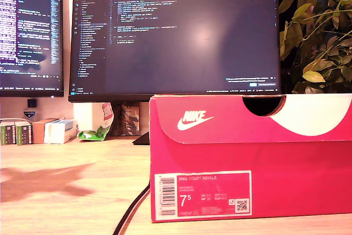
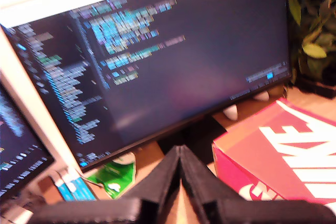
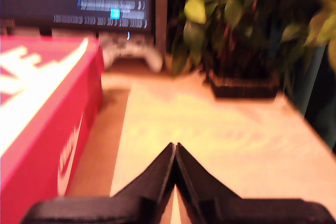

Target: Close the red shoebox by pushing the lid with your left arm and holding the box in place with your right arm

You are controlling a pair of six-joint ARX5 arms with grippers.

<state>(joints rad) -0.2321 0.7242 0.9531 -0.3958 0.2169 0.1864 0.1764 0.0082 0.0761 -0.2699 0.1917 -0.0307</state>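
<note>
The red shoebox (image 1: 253, 158) stands on the wooden desk at the exterior view's right, its lid (image 1: 220, 119) lying flat on top with a white logo and a size label on the near end. No arm shows in the exterior view. My first gripper (image 2: 180, 153) is shut, empty, hovering above the desk beside one end of the shoebox (image 2: 273, 156). My second gripper (image 3: 175, 150) is shut too, over bare desk next to the box's (image 3: 47, 124) long side, touching nothing.
Two lit monitors (image 1: 176, 34) stand behind the box. A leafy plant (image 1: 319, 31) in a dark pot (image 3: 244, 85) is at the exterior view's right. Small boxes (image 1: 38, 131), a green wrapper (image 1: 93, 133) and a black cable (image 1: 129, 216) lie on the desk (image 1: 71, 185). A white game controller (image 3: 131, 51) sits under the monitor.
</note>
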